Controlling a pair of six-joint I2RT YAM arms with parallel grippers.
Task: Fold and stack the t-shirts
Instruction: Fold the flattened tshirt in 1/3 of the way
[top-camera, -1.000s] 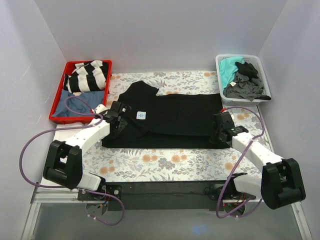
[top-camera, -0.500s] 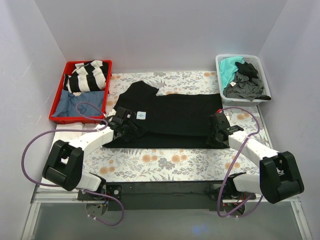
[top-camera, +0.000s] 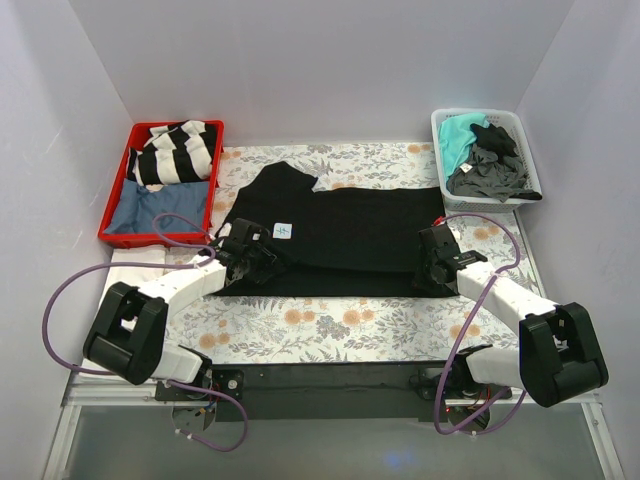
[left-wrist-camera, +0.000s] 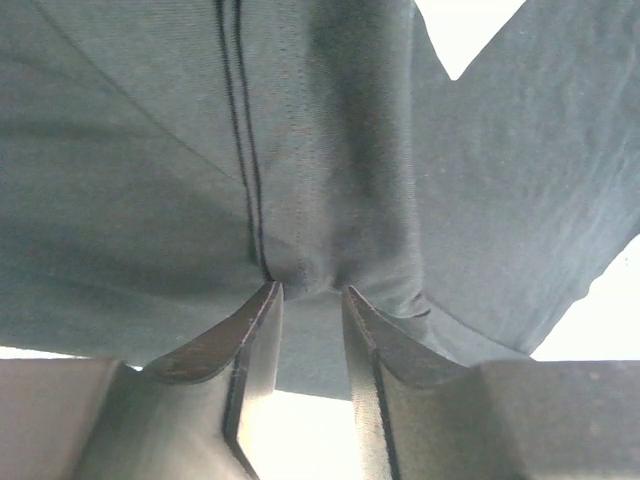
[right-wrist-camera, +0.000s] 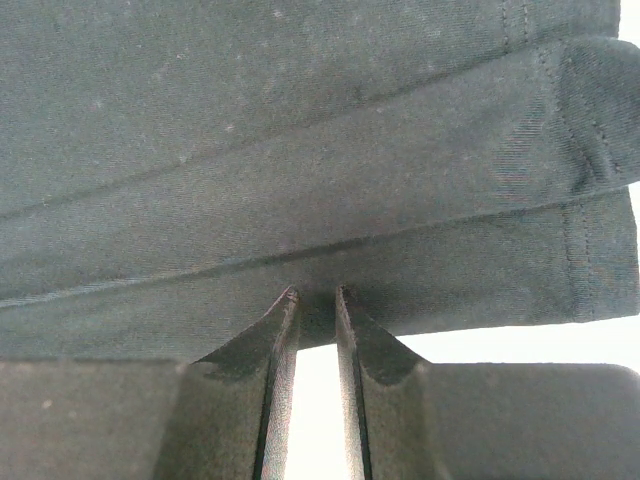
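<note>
Black t-shirt (top-camera: 340, 235) spread on the floral worktop (top-camera: 330, 330), both jaws part open at its near edge.
My left jaws are closing over the cloth, nothing pinched yet, at the collar end, close to the white label (top-camera: 281, 230). My right jaws are part open at the doubled hem at the other end. The teal t-shirt (top-camera: 458, 135) and dark grey t-shirt (top-camera: 490, 178) sit in the white basket (top-camera: 532, 168) at back right.
</note>
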